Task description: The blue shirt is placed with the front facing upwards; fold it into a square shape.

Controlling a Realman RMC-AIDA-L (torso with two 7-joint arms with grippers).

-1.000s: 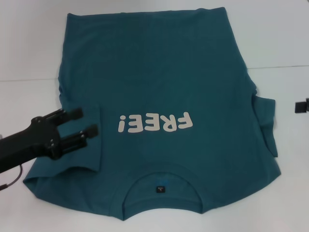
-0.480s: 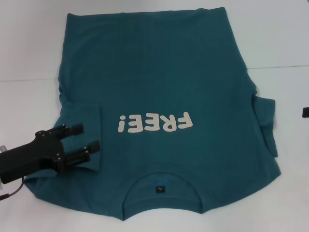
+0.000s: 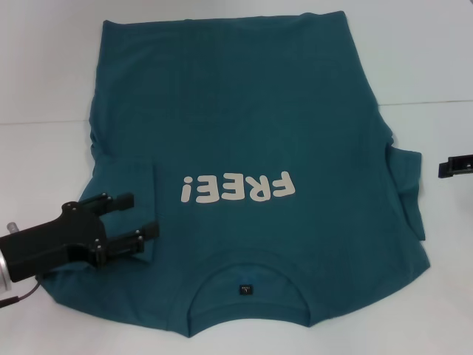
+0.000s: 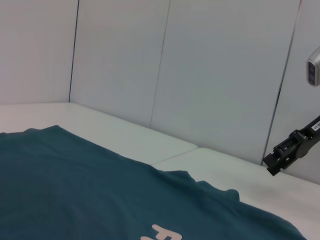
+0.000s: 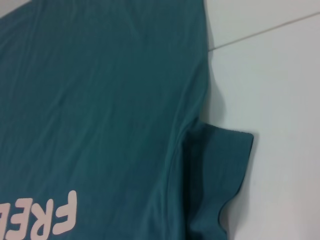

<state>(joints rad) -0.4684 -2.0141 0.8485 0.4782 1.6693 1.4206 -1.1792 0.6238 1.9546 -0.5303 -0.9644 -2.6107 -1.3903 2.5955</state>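
Surroundings: white table point(image 3: 44, 81) with a thin seam line running across it behind the shirt; pale panelled wall point(image 4: 210, 75) beyond the far edge in the left wrist view. Nothing lies on top of the blue shirt point(image 3: 251, 126) except the left gripper point(image 3: 140, 218), which sits over the folded-in left sleeve point(image 3: 129, 214) at about 8 o'clock from the lettering, fingers spread apart with nothing between them. Right gripper point(image 3: 443, 168) only pokes in at the 3 o'clock edge of the head view, clear of the cloth; whether its fingers are apart or together cannot be told. Shirt spread flat, front up, filling the middle of the table. Long axis runs 12 to 6 o'clock: hem at 12, collar point(image 3: 247, 285) with its small dark tag at 6, nearest the robot. Cream "FREE!" lettering point(image 3: 236, 188) reads upside down from the head. Right sleeve point(image 5: 217, 170) is folded under, only part of it sticking out at 3 o'clock.
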